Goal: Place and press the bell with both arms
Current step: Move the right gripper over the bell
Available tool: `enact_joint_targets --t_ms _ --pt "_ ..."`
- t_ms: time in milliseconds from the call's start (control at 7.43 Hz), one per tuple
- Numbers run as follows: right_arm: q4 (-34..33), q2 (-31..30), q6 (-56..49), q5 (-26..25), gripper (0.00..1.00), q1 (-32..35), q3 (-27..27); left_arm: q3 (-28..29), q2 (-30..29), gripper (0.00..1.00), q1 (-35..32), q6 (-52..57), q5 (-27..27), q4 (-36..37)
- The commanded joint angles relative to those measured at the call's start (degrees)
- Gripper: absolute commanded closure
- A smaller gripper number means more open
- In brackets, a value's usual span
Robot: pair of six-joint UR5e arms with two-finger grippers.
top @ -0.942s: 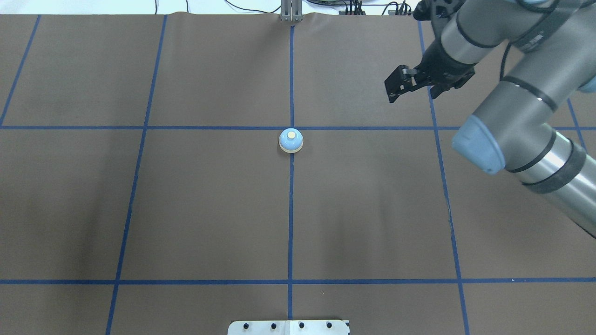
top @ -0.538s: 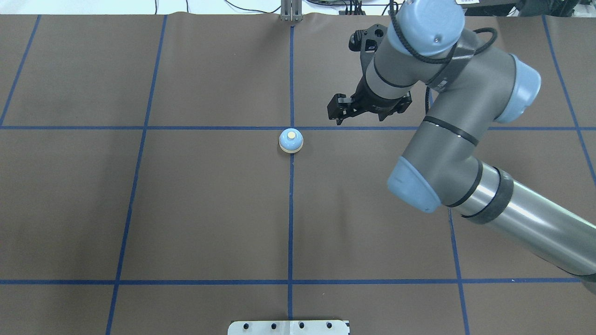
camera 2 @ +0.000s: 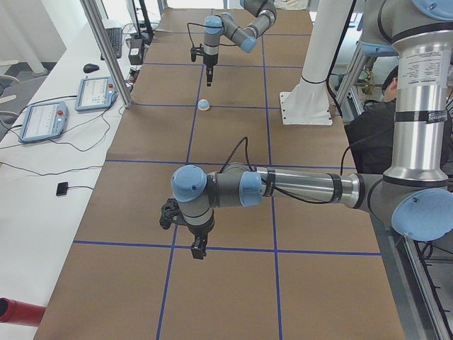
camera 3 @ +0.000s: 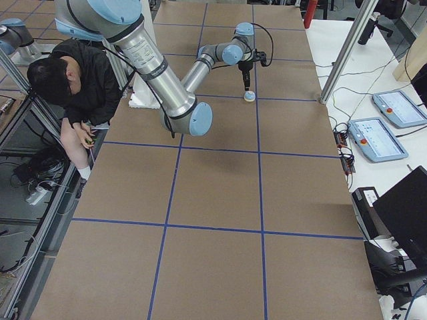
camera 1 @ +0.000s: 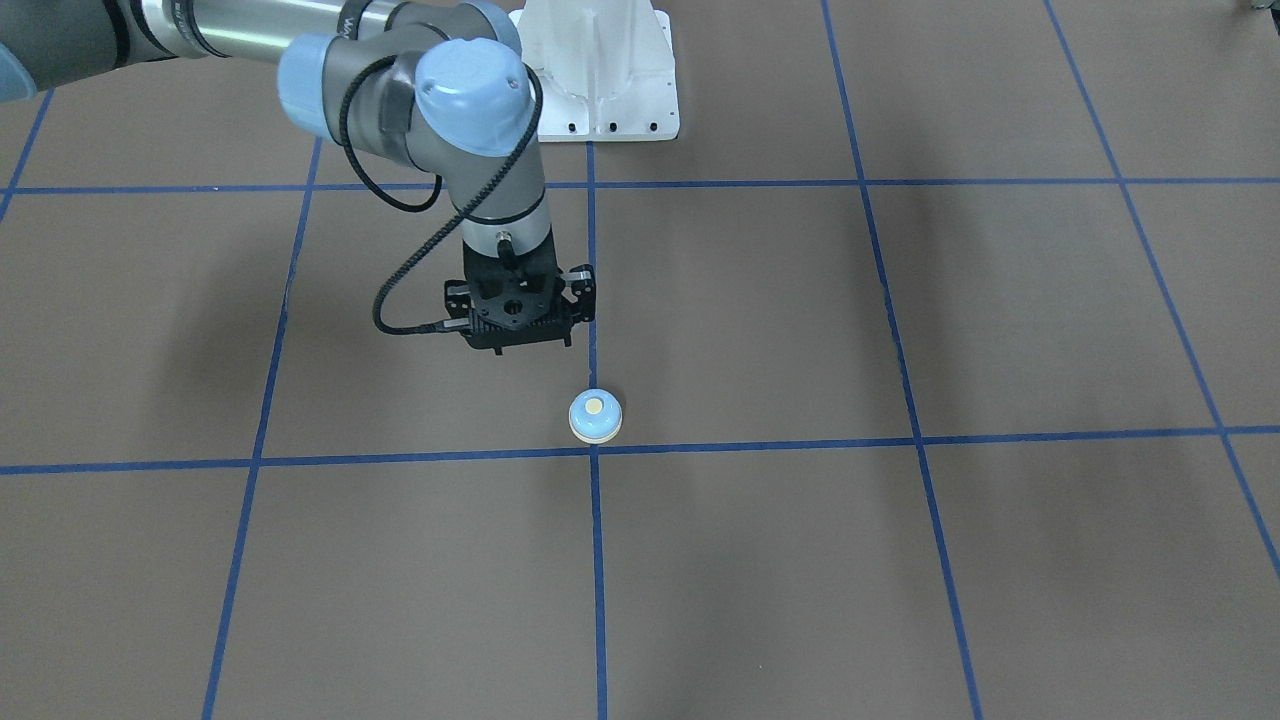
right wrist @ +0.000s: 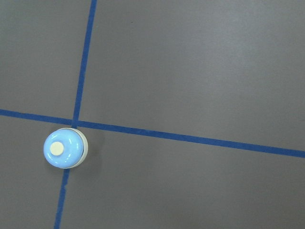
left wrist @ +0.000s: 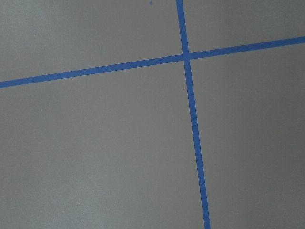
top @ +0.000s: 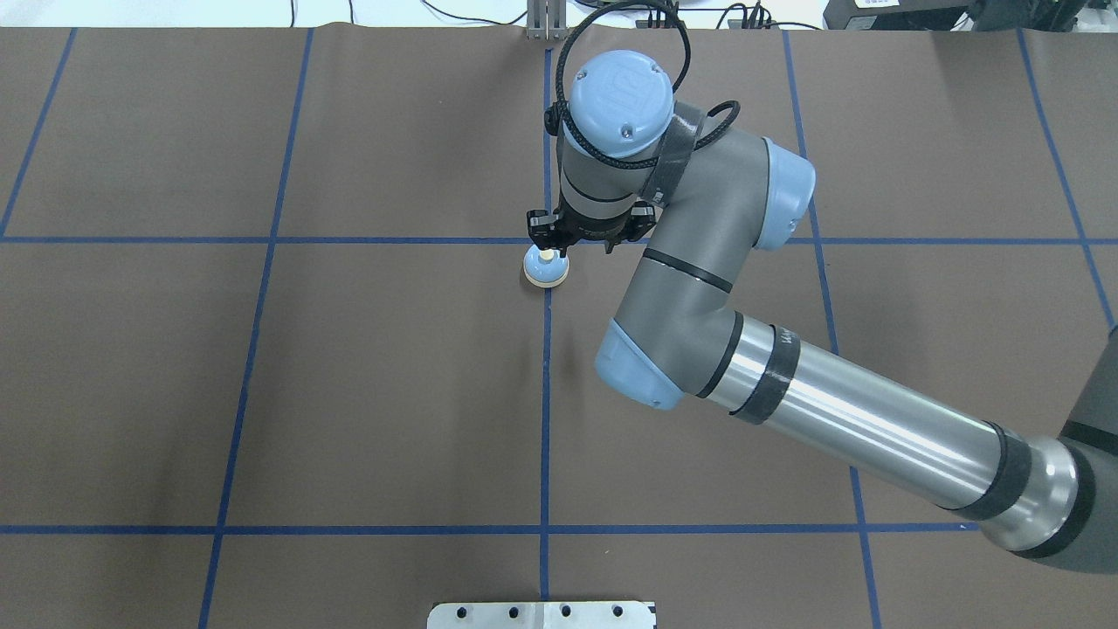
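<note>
Bell point(top: 546, 266) at the central tape crossing, with the right pincer point(camera 1: 518, 338) poised to press.

The bell stands upright on the tabletop point(top: 349, 393), its base on a blue tape line just beside a crossing, with its cream button point(right wrist: 56, 148) facing up and uncovered. The right pincer hangs above it, pointing down and not touching. The front view shows it off-centre from the button, and it is at least partly open, though whether its fingers are moving cannot be told. The left pincer point(camera 2: 197, 249) hovers well apart near another crossing and is seen only from the side, so its state cannot be told. Placing appears done, and pressing is the step in hand. The next move likely calls for centring over the button, then a short, straight, light descent, lest the bell slide.
</note>
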Motion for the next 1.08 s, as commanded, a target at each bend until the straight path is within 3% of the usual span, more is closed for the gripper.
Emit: enact_joint_targets --t_ms 0,404,942 --pt "4.2 4.0 0.4 -0.1 1.00 -0.6 -8.1 -0.1 0.0 0.00 0.0 0.0 -0.1 -0.2" --pt "4.2 7.8 2.7 -0.1 1.00 -0.5 -13.7 -0.4 0.0 0.00 0.0 0.0 0.0 -0.3" --pt "6.9 7.8 2.5 0.2 1.00 -0.5 -16.2 -0.4 0.0 0.00 0.0 0.0 0.1 -0.3"
